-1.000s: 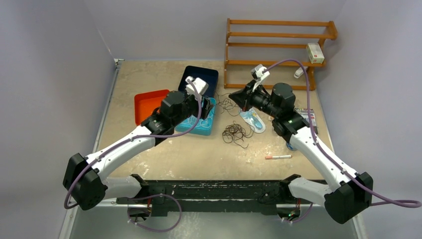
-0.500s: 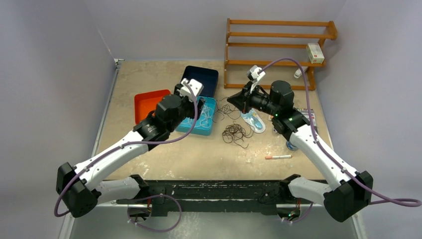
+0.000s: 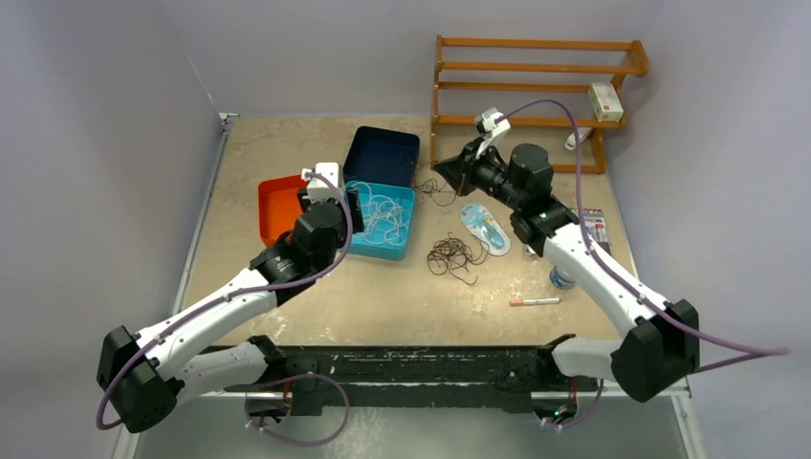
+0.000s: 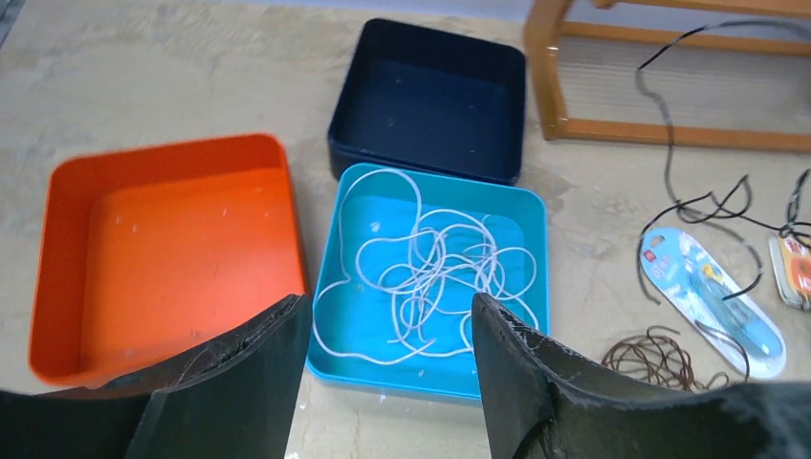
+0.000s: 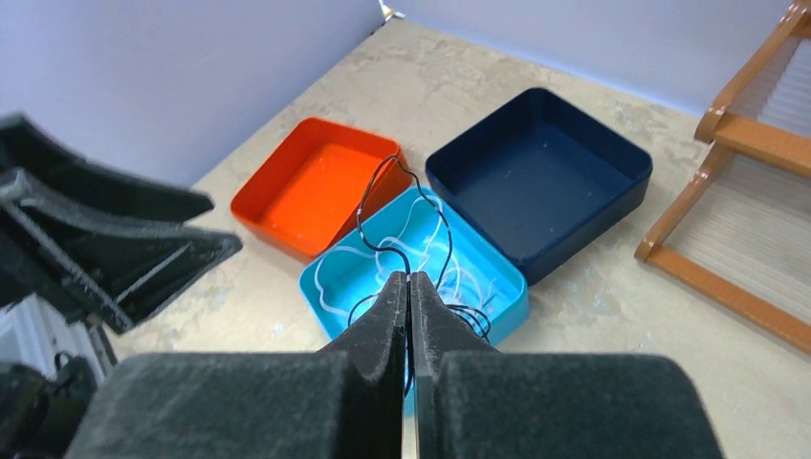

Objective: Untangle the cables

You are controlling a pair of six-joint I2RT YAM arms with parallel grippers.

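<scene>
A white cable (image 4: 435, 273) lies loosely coiled in the light blue tray (image 4: 339, 359), also seen from above (image 3: 383, 212). A brown cable tangle (image 3: 451, 254) lies on the table beside that tray and shows at the edge of the left wrist view (image 4: 655, 354). My right gripper (image 3: 442, 174) is shut on a thin black cable (image 5: 375, 206) and holds it lifted near the wooden rack; the black cable hangs down to the table (image 3: 435, 196). My left gripper (image 4: 387, 316) is open and empty, above the left edge of the light blue tray.
An orange tray (image 3: 279, 203) and a dark blue tray (image 3: 384, 153) adjoin the light blue one. A wooden rack (image 3: 536, 96) stands at the back right with a small box on it. A blue blister pack (image 3: 486, 228), a pen (image 3: 534, 301) and a card packet (image 3: 595, 225) lie at right.
My left gripper has drawn back toward me and leftward, off the light blue tray where the white cable now lies. My right gripper has moved slightly farther back, still holding the black cable.
</scene>
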